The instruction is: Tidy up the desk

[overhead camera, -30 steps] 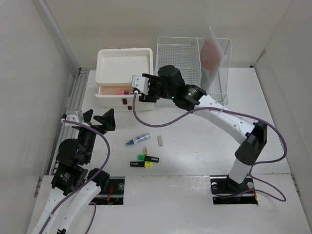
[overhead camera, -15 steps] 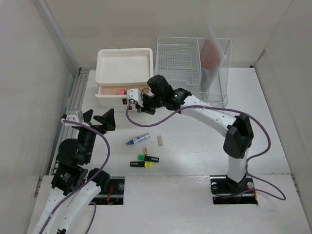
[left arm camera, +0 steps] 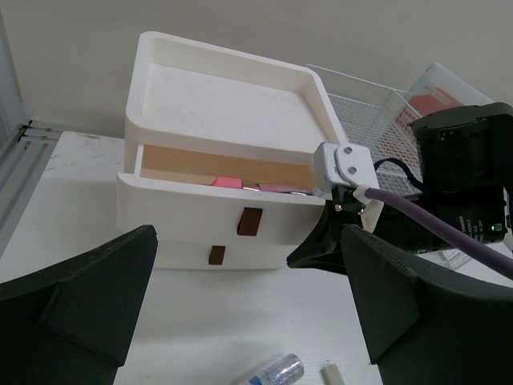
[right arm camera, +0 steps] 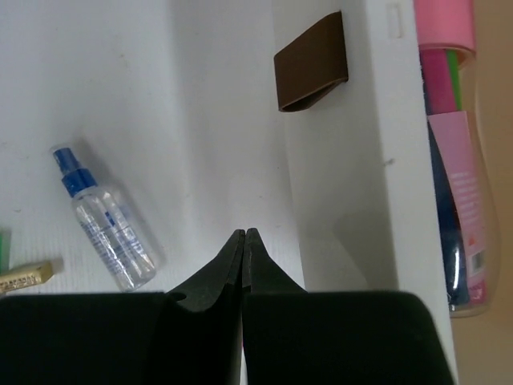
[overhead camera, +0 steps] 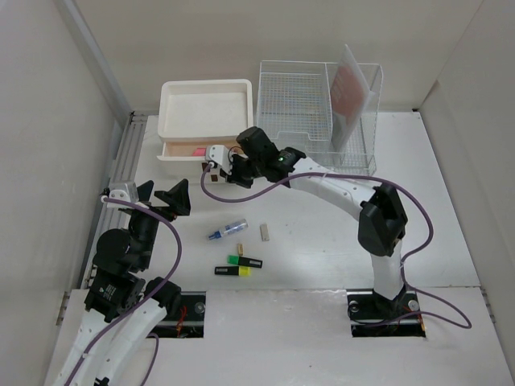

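The desk (overhead camera: 322,233) holds a white drawer box (overhead camera: 205,112) at the back left. Its top drawer (left arm camera: 216,200) stands slightly open, with pink items (right arm camera: 449,152) inside. My right gripper (overhead camera: 224,177) is shut and empty, its tips (right arm camera: 244,234) above the desk just in front of the drawer front, below a brown handle (right arm camera: 311,62). It also shows in the left wrist view, where the right gripper (left arm camera: 309,255) sits by the box's right front corner. My left gripper (overhead camera: 161,197) hangs wide open and empty, nearer and to the left.
A small spray bottle (overhead camera: 228,230), a pale eraser-like block (overhead camera: 265,232), a green highlighter (overhead camera: 239,260) and a black-and-yellow one (overhead camera: 233,271) lie mid-desk. A wire basket (overhead camera: 294,104) and a clear file holder (overhead camera: 354,88) stand at the back.
My right gripper has shut and swung left and down in front of the drawer box. The open drawer's front has not moved. The left arm has not moved.
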